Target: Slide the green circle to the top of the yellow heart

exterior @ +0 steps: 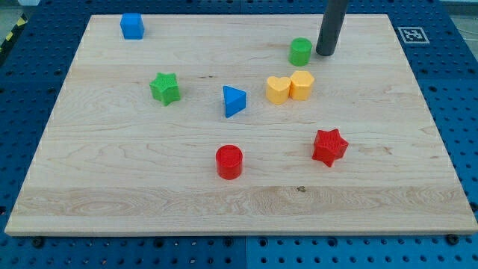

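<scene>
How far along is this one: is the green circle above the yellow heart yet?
Mostly done: the green circle sits just above the yellow heart, slightly toward the view's right, nearer the yellow block. In hand: my tip stands right of the circle. Left: perhaps a small leftward nudge.

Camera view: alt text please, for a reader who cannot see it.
My tip sits just right of the green circle, which lies above the yellow heart and the yellow block touching it, on a wooden board.

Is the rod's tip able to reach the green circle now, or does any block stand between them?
Probably yes. My tip stands just to the view's right of the green circle, with only bare board between. The yellow heart lies below the circle, out of that path.
</scene>
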